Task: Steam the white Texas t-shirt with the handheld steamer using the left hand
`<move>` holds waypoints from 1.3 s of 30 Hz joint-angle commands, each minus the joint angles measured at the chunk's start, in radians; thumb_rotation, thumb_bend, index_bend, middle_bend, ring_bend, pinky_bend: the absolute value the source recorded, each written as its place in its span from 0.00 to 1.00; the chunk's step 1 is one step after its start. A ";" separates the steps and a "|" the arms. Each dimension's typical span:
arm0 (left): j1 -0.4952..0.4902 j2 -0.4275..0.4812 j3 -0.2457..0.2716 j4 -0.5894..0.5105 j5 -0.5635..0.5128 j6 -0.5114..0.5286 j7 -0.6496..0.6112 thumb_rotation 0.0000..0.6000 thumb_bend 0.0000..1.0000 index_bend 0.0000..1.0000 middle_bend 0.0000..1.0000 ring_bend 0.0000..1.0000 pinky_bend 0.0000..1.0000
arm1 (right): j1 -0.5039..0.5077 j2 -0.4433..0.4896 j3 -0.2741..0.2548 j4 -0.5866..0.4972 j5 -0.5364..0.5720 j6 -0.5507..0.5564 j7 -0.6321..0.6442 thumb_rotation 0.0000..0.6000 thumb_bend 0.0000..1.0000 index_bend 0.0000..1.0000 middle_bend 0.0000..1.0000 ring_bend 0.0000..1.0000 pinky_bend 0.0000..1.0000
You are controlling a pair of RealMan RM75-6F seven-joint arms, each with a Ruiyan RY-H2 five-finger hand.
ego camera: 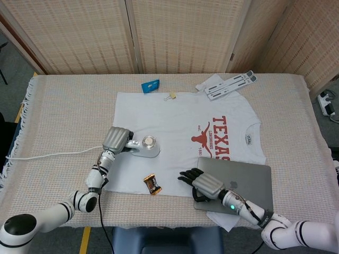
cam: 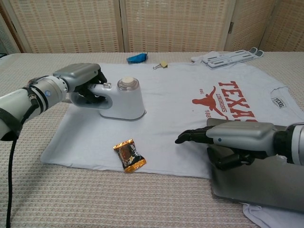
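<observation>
The white Texas t-shirt (ego camera: 180,127) (cam: 171,109) lies flat across the table, its red longhorn print toward the right. My left hand (ego camera: 116,140) (cam: 78,80) grips the handle of the white handheld steamer (ego camera: 147,147) (cam: 122,100), whose base rests on the left part of the shirt. My right hand (ego camera: 204,185) (cam: 232,142) hovers over the shirt's front hem with fingers spread and slightly curled, holding nothing, beside the laptop.
A closed grey laptop (ego camera: 243,182) (cam: 266,183) covers the shirt's lower right corner. A wrapped candy (ego camera: 152,184) (cam: 128,155) lies on the front hem. A blue packet (ego camera: 150,85), a binder clip (ego camera: 172,96) and a white stand (ego camera: 230,84) sit at the back. The steamer's cord (ego camera: 47,153) trails left.
</observation>
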 commanded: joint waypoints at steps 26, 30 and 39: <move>0.103 0.064 0.013 0.031 0.097 0.186 -0.283 1.00 0.35 0.90 1.00 0.84 0.74 | 0.011 0.004 -0.028 -0.009 0.003 0.025 0.013 0.32 0.92 0.00 0.00 0.00 0.00; 0.081 0.060 0.018 -0.064 0.110 0.190 -0.200 1.00 0.35 0.90 1.00 0.84 0.74 | 0.009 0.008 -0.029 -0.010 0.003 0.032 0.018 0.33 0.93 0.00 0.00 0.00 0.00; 0.029 -0.055 0.033 -0.060 0.109 0.165 -0.044 1.00 0.35 0.90 1.00 0.83 0.74 | 0.011 0.001 -0.036 0.003 0.011 0.026 0.026 0.33 0.92 0.00 0.00 0.00 0.00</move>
